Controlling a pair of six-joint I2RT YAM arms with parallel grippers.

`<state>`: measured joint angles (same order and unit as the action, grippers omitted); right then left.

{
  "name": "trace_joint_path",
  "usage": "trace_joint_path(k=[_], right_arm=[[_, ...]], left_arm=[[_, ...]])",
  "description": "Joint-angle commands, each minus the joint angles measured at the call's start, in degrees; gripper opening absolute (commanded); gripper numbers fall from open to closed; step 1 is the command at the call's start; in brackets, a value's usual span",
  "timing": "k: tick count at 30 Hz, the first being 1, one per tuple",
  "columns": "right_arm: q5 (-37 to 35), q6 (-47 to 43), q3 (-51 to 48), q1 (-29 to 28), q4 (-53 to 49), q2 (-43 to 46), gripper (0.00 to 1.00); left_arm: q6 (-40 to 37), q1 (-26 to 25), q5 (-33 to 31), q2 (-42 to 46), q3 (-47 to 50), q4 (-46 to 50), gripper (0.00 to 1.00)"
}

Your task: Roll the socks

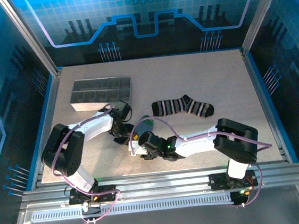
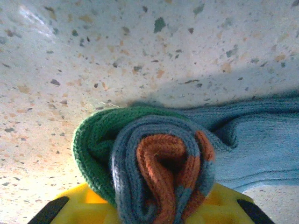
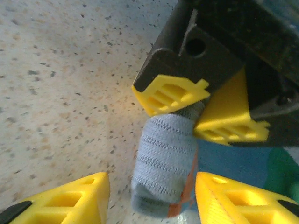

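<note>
The grey-blue sock [image 2: 159,158] is wound into a tight roll, with its orange cuff at the core and green toe on the outside. My left gripper [image 2: 159,207] is shut on one end of the roll, low over the table [image 1: 123,127]. The other end [image 3: 166,158] sits between the spread fingers of my right gripper [image 3: 152,200], which is open. Its left finger [image 3: 70,200] stands clear of the roll and its right finger [image 3: 233,200] is close beside it. An unrolled flap of the sock [image 2: 266,149] trails onto the table. The black sock with white stripes [image 1: 183,106] lies flat to the right of both grippers.
A grey compartmented tray [image 1: 100,93] stands at the back left, just beyond the left arm. The two grippers meet close together near the table's front middle [image 1: 136,144]. Speckled tabletop [image 1: 215,73] stretches open to the right and back.
</note>
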<state>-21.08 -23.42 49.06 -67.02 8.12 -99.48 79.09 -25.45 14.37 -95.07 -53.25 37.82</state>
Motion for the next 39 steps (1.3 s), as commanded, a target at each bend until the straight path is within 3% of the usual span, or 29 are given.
trace_joint_path(k=[1,8,10,11,12,15,18,20,29,39], right_arm=[[-5.02,-3.65,3.39,-0.12,1.05,-2.80,0.48],[-4.03,-0.04,7.56,1.78,-4.57,-7.56,0.21],[-0.75,3.07,8.87,3.34,-9.04,-8.45,0.08],[0.44,4.90,9.34,4.16,-11.48,-8.86,0.01],[1.59,6.08,9.19,4.88,-12.68,-8.96,0.00],[7.79,8.88,7.55,7.04,-15.07,-7.72,0.00],[16.25,11.31,6.88,9.34,-18.06,-7.35,0.00],[21.31,13.35,6.64,10.96,-19.68,-7.85,0.00],[34.44,20.46,5.76,17.08,-20.97,-9.96,0.00],[46.79,25.33,8.98,25.50,-24.77,-15.35,0.00]], left_arm=[[-1.13,-0.40,-3.12,-3.08,1.58,8.01,0.16],[-1.67,-0.18,-1.99,-1.40,1.09,6.80,0.19],[-2.27,0.14,-0.62,-0.36,1.31,5.67,0.24],[-2.34,0.47,0.27,0.22,1.47,5.46,0.29],[-2.44,0.93,1.05,0.93,1.92,4.73,0.33],[-2.08,2.99,1.98,4.88,2.92,3.98,0.52],[-2.21,5.94,1.44,9.44,2.76,5.08,0.79],[-2.88,8.03,1.00,11.51,2.26,6.22,0.86],[-4.97,9.61,0.15,15.81,3.05,5.13,0.83],[-4.14,3.94,1.58,14.13,5.57,-5.75,0.73]])
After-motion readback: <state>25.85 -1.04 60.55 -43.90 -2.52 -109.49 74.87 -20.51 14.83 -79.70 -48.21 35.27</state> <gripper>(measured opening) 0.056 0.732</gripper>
